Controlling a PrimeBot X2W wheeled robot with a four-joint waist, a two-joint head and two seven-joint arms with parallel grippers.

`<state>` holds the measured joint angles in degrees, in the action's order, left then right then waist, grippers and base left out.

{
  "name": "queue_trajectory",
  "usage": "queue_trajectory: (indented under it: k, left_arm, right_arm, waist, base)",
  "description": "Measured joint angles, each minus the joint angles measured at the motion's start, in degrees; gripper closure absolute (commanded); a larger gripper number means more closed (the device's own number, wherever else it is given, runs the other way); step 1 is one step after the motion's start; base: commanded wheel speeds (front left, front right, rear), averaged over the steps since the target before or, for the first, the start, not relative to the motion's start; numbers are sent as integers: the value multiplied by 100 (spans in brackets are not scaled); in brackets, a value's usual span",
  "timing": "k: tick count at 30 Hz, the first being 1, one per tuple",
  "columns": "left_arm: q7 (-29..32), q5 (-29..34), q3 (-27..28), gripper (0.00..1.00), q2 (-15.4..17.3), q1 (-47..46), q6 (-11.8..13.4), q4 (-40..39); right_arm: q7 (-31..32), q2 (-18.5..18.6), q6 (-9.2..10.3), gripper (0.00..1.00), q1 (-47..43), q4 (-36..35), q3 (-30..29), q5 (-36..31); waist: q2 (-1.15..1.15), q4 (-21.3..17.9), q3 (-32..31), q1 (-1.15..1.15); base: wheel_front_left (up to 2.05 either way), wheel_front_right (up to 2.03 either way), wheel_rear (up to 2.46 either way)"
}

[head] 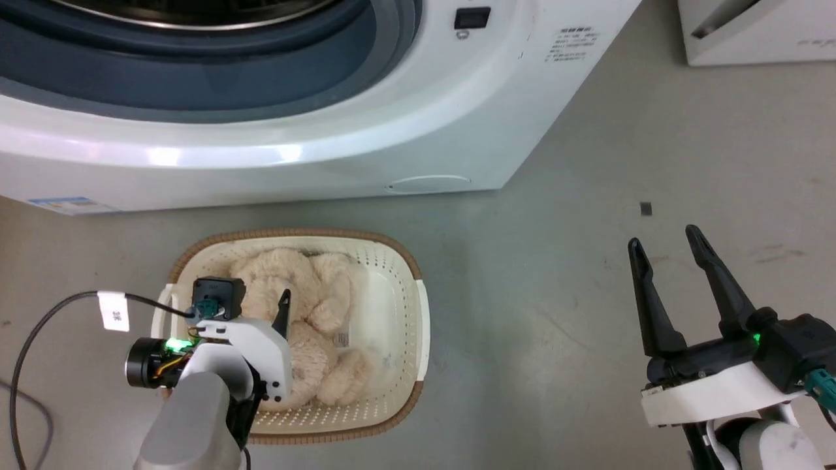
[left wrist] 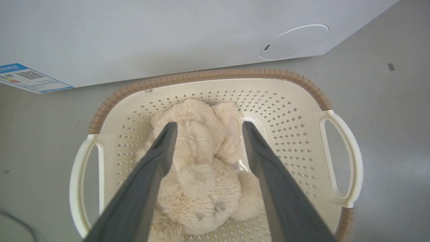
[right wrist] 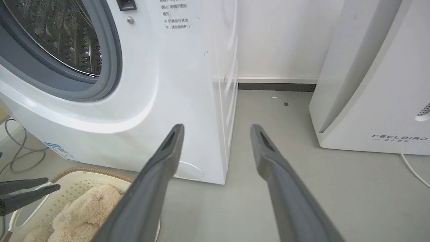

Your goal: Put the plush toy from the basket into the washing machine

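The cream-beige plush toy (head: 287,274) lies in the cream-white basket (head: 294,234) on the floor in front of the washing machine (head: 392,117). My left gripper (left wrist: 209,124) is open and points down into the basket, its fingers above the plush toy (left wrist: 201,158). I cannot tell whether they touch it. In the head view one finger of the left gripper (head: 279,307) shows over the toy. My right gripper (head: 663,236) stands open and holds nothing over bare floor, well to the right of the basket. The washer's porthole (right wrist: 67,50) is open, with the steel drum visible.
A white appliance marked FEELBIRD (right wrist: 369,84) stands to the right of the washing machine, with a strip of grey floor (right wrist: 268,134) between them. A black cable (head: 39,339) loops on the floor left of the basket. A white cord (right wrist: 413,169) trails from the FEELBIRD unit.
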<state>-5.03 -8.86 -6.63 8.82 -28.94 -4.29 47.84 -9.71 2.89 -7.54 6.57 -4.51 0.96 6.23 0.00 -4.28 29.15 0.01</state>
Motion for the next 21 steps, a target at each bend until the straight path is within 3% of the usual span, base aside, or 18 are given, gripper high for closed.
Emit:
queue_trajectory:
  k: [21]
  left_arm:
    - [371, -121, -463, 0, 352, -1299, -22, 1299]
  right_arm:
    - [-242, 0, 0, 0, 185, -197, 58, 90]
  waist:
    - [0, -95, 1184, 0]
  base:
    - [0, 0, 0]
